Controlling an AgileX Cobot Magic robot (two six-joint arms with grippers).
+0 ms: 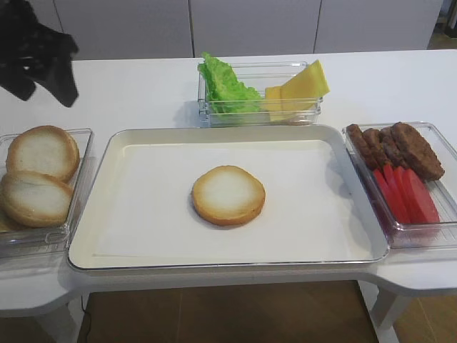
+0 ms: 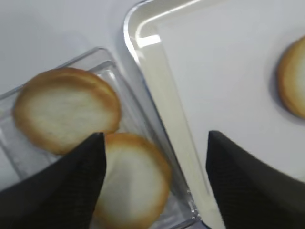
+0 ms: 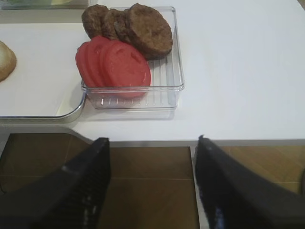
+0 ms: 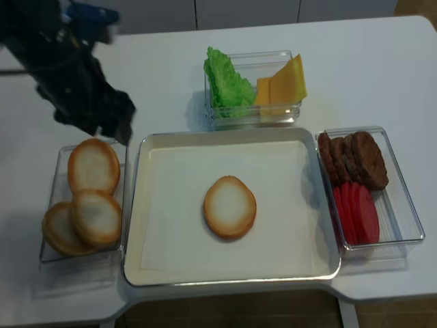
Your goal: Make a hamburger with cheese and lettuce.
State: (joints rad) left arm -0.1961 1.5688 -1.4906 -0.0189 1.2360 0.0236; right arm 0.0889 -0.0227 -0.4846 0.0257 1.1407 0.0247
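- The hamburger (image 1: 228, 195), one bun half with its pale cut face up, is lying in the middle of the white tray (image 1: 143, 243), which is sitting at the table's (image 1: 128, 93) front edge.
- The cheese (image 1: 300, 89) and the lettuce (image 1: 225, 86) are standing side by side in one clear box (image 1: 314, 114) just behind the tray, toward the table's back edge; the lettuce is filling the left part and the cheese the right.
- A clear bin (image 1: 443, 236) at the front right corner is holding brown patties (image 1: 400, 146) at the back and red slices (image 1: 407, 196) in front of them.
- A clear bin of spare bun halves (image 4: 92, 198) is sitting near the front left corner, touching the tray's left rim.
- The left gripper (image 2: 152, 181) is hovering above the spare buns and the tray's left rim, jaws apart and holding nothing.
- The right gripper (image 3: 152, 183) is hanging off the table's front edge near the right corner, jaws apart and empty, looking toward the patty bin.
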